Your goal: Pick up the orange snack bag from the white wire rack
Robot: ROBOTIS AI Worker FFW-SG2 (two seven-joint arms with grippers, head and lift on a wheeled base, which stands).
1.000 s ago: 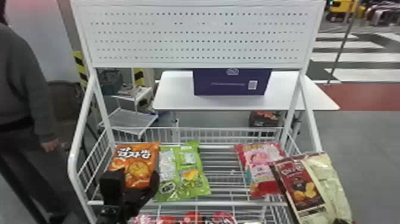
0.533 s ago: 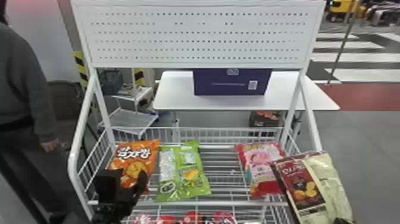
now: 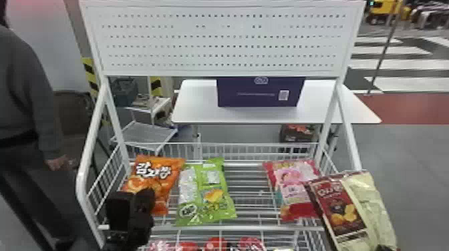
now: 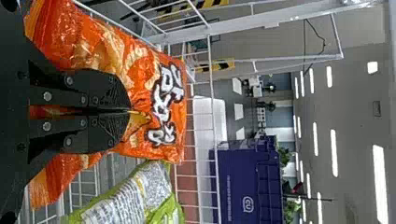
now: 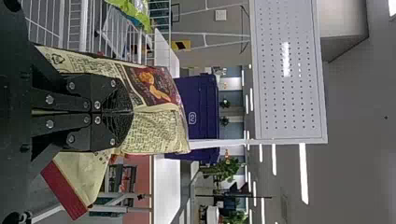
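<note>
Fingers of the left gripper (image 3: 134, 197), pointing forward, pinch the orange bag (image 3: 167, 187) on the rack (image 3: 82, 177); those of the right gripper (image 3: 384, 247) hold the cream bag (image 3: 372, 200), tilted.

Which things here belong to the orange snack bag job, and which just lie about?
For the job:
- orange snack bag
- white wire rack
- left gripper, shut on the bag

Not for it:
- green snack bag
- pink snack bag
- maroon snack bag, in the right gripper
- purple box
- white table
</note>
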